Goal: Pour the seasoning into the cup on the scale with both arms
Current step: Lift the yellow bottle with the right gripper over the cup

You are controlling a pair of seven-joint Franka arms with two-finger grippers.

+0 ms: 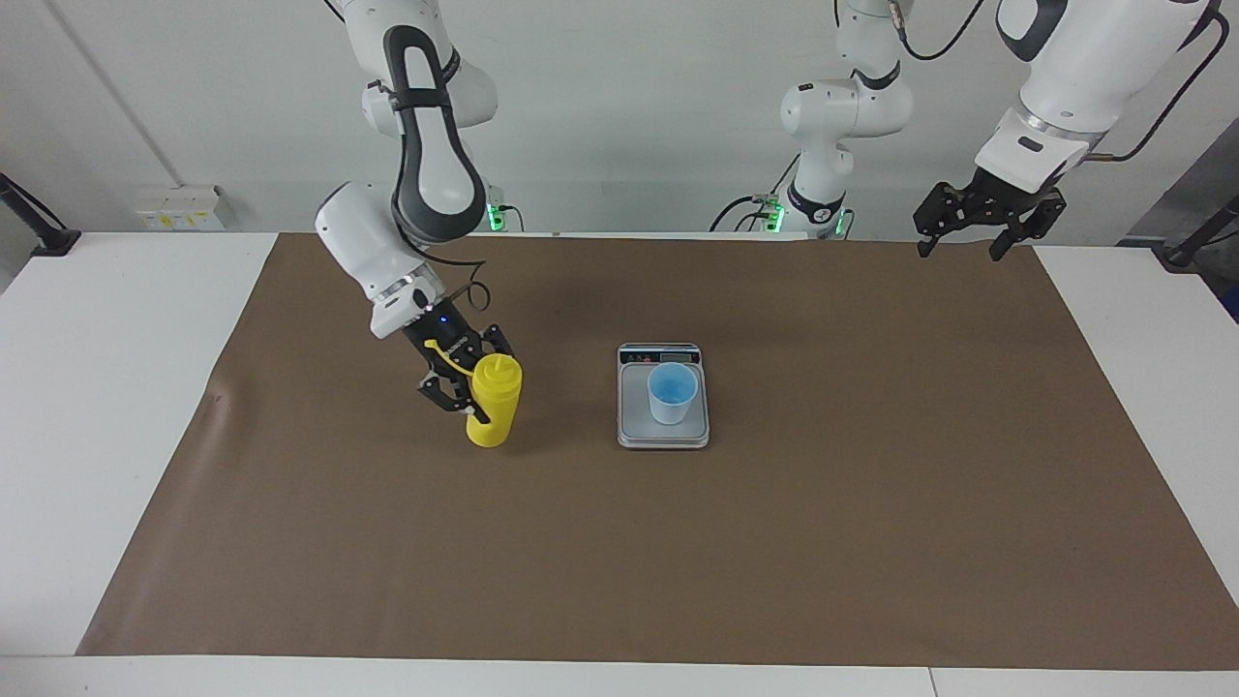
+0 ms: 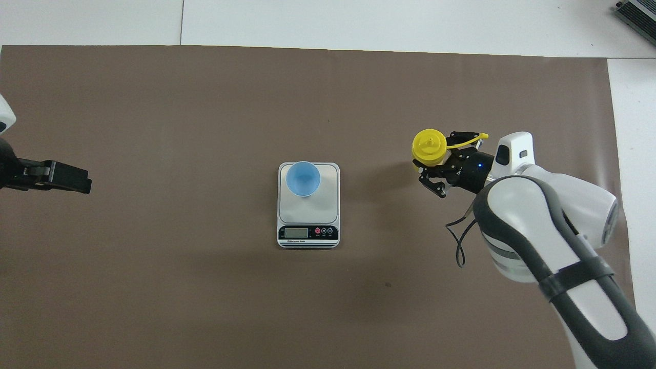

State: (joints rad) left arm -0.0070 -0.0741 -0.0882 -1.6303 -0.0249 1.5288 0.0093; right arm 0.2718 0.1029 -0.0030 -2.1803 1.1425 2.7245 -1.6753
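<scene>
My right gripper (image 1: pixel 476 392) (image 2: pixel 433 156) is shut on the seasoning, a yellow squeeze bottle (image 1: pixel 494 402) (image 2: pixel 429 146), and keeps it nearly upright low over the brown mat, beside the scale toward the right arm's end. Whether its base touches the mat I cannot tell. Its cap strap sticks out toward the wrist. The light blue cup (image 1: pixel 672 392) (image 2: pixel 303 178) stands on the grey scale (image 1: pixel 663 433) (image 2: pixel 308 211), on the half farther from the robots; the display strip faces them. My left gripper (image 1: pixel 958 247) (image 2: pixel 72 178) hangs open and raised over the mat's edge at the left arm's end, where that arm waits.
A brown mat (image 1: pixel 678 542) covers most of the white table (image 1: pixel 116 387). A dark device (image 2: pixel 638 13) lies at the table's corner farthest from the robots, at the right arm's end. A black cable (image 2: pixel 458 241) loops from the right wrist.
</scene>
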